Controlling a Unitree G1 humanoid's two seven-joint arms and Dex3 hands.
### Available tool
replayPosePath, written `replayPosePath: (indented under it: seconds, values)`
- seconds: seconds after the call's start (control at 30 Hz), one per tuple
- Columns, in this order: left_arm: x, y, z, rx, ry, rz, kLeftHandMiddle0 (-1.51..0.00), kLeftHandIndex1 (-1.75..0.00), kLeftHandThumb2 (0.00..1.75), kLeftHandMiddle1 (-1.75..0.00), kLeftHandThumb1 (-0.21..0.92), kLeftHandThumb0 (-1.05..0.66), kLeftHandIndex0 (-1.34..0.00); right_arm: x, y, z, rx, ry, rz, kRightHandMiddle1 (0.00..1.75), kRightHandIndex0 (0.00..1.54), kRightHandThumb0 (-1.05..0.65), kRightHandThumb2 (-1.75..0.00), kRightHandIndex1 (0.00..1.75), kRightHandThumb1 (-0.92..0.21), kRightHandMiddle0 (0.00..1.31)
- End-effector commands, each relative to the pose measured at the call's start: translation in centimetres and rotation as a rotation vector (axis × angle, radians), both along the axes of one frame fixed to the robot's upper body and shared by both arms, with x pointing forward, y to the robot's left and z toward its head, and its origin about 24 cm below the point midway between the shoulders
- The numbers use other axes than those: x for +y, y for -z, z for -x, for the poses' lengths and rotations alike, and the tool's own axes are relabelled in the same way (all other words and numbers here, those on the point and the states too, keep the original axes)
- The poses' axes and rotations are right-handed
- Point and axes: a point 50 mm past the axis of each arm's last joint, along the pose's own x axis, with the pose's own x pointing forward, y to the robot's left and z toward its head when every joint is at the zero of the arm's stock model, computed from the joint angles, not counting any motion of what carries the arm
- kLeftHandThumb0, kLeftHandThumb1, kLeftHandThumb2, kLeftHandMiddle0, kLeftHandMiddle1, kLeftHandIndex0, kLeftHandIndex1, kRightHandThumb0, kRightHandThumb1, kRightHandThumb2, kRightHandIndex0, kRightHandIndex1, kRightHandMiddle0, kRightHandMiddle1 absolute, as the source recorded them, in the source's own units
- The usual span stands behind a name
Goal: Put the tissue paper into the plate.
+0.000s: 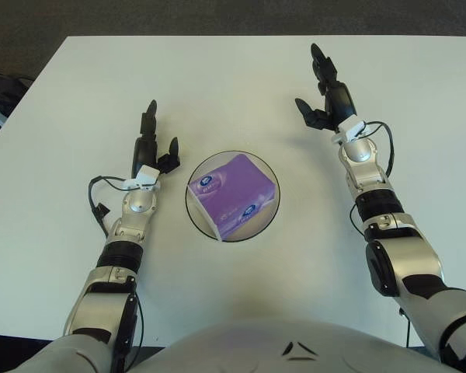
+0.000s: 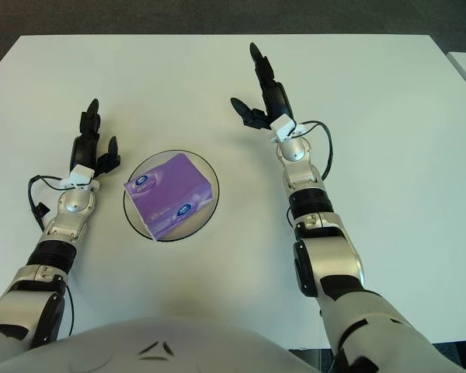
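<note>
Purple tissue paper pack [image 1: 233,193] lies in the round clear plate [image 1: 199,217] between the empty, spread-fingered left robot hand [image 1: 151,144] and right robot hand [image 1: 326,97].

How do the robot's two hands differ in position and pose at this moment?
The left hand shows close beside the plate, on its left; the right hand shows farther away, up and to the plate's right. Both forearms angle inward. Both hands are open and empty; the tissue paper lies in the plate.

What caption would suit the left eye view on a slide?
Purple tissue pack sits in the plate; open left hand and right hand flank it.
</note>
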Motion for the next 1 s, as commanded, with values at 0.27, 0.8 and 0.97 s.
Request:
replayPosePath:
  seconds: [0.27, 0.8, 0.97]
  values:
    - [-2.3, 9.5, 6.0, 0.381, -0.024, 0.099, -0.19, -0.37, 0.82, -0.01, 0.92, -0.69, 0.00, 0.1, 4.5, 2.4, 0.100, 0.047, -0.135, 0.00, 0.00, -1.05, -0.74, 0.00, -0.92, 0.00]
    - [-2.1, 9.4, 6.0, 0.381, -0.022, 0.099, -0.19, -0.36, 0.82, 0.00, 0.92, -0.69, 0.00, -0.1, 7.3, 5.5, 0.175, 0.081, -0.177, 0.00, 0.00, -1.05, -0.74, 0.00, -0.92, 0.00]
    - [-2.1, 9.4, 6.0, 0.381, -0.018, 0.096, -0.19, -0.38, 0.82, -0.01, 0.92, -0.70, 0.00, 0.0, 8.1, 6.3, 0.205, 0.105, -0.180, 0.00, 0.00, -1.05, -0.75, 0.00, -0.92, 0.00]
